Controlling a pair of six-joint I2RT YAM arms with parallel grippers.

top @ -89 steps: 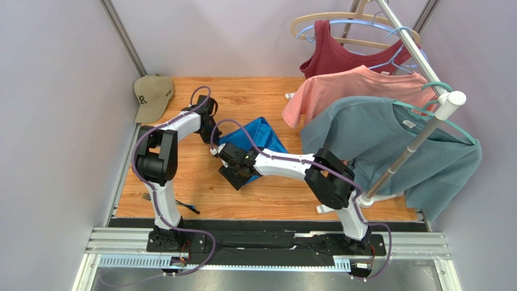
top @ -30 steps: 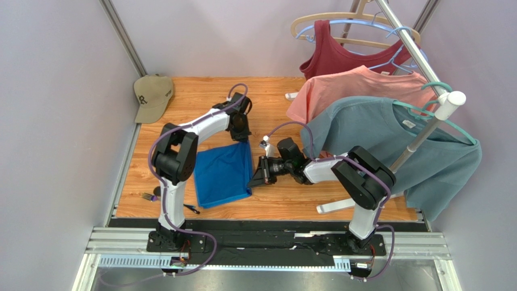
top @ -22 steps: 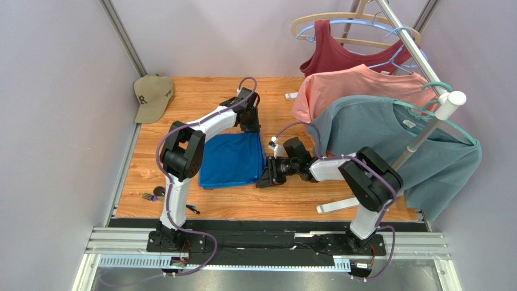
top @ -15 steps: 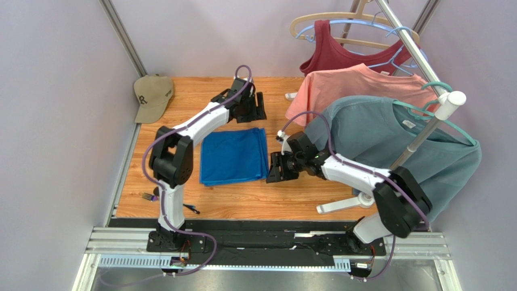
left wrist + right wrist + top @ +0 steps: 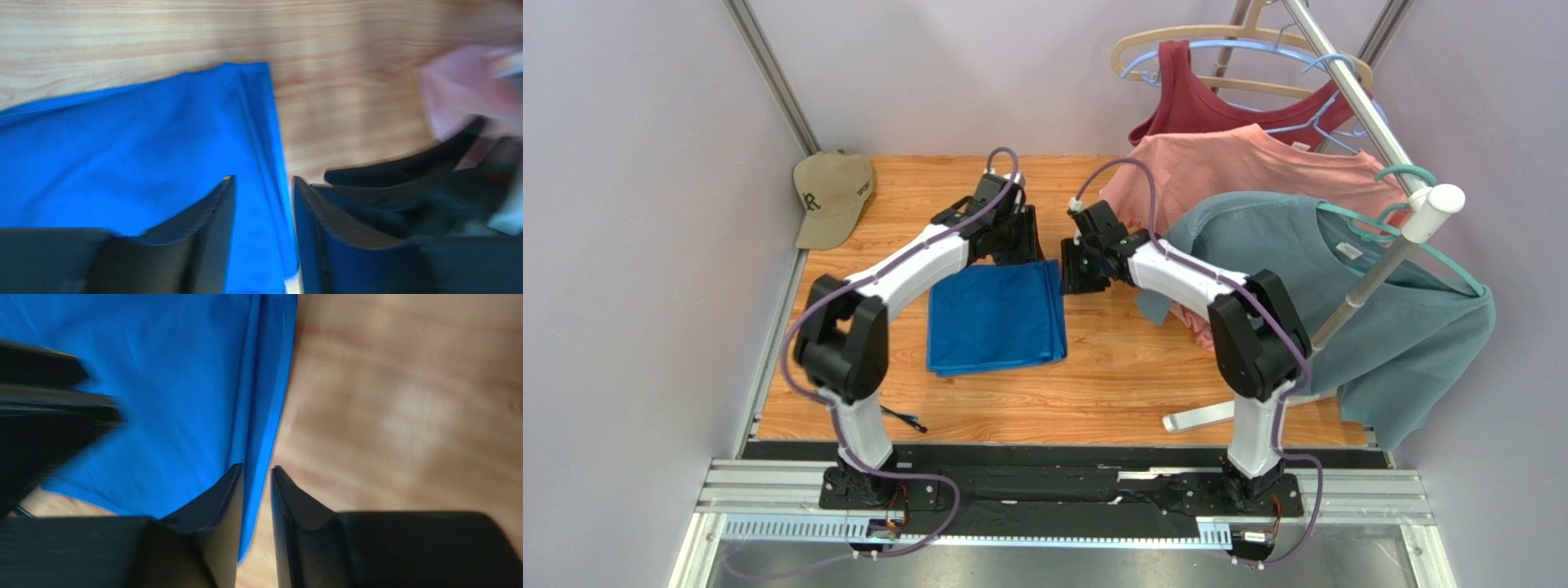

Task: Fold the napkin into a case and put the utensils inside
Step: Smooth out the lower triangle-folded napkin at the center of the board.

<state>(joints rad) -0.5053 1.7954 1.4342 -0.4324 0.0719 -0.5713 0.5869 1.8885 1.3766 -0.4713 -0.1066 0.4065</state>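
Blue napkin (image 5: 995, 316), near-square fold, edges facing right

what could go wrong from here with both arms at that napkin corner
1. The left tool and right tool crowd the same far right corner of the napkin; they may collide.
2. The napkin's right edge lies in layers, so a pinch could catch only some of them and undo the fold.
3. The right arm appears to touch the pink shirt, which might snag.
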